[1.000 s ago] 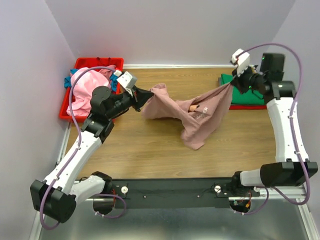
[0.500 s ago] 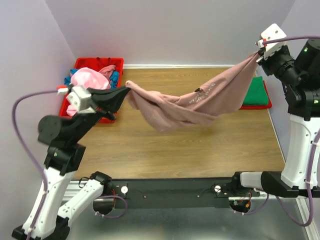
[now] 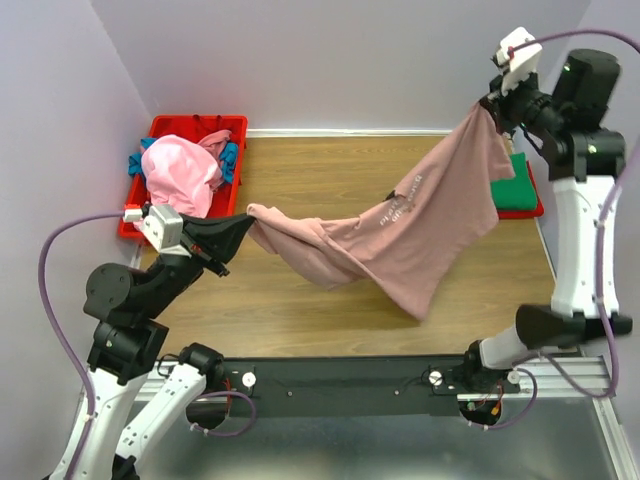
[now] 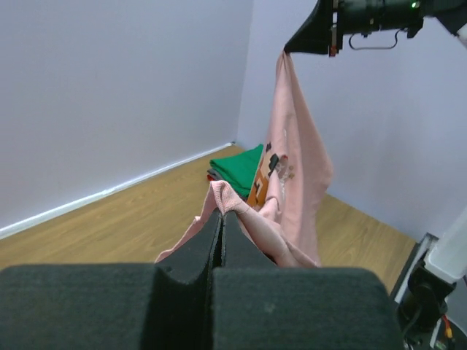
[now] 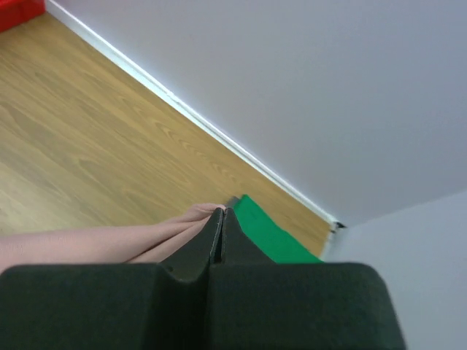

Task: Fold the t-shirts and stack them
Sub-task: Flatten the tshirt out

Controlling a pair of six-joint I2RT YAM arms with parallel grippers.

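l gripper [image 3: 247,216], just right of and nearer than the red bin [image 3: 160,127], jaws pinched tight on one end of the dusty-pink tee [image 3: 420,235], r gripper [image 3: 487,104] far right of bin, raised high, clamped on the other end, tee slung betw them, green tee [image 3: 514,185] folded far right of bin.

The left arm [image 3: 128,335] and right arm [image 3: 575,225] have white link shells and black joint housings. A purple cable [image 3: 47,290] loops along each. A white camera box [image 3: 160,226] tops each wrist; the fingers [image 4: 182,255] are black wedges. The black base rail [image 3: 340,376] carries silver screws
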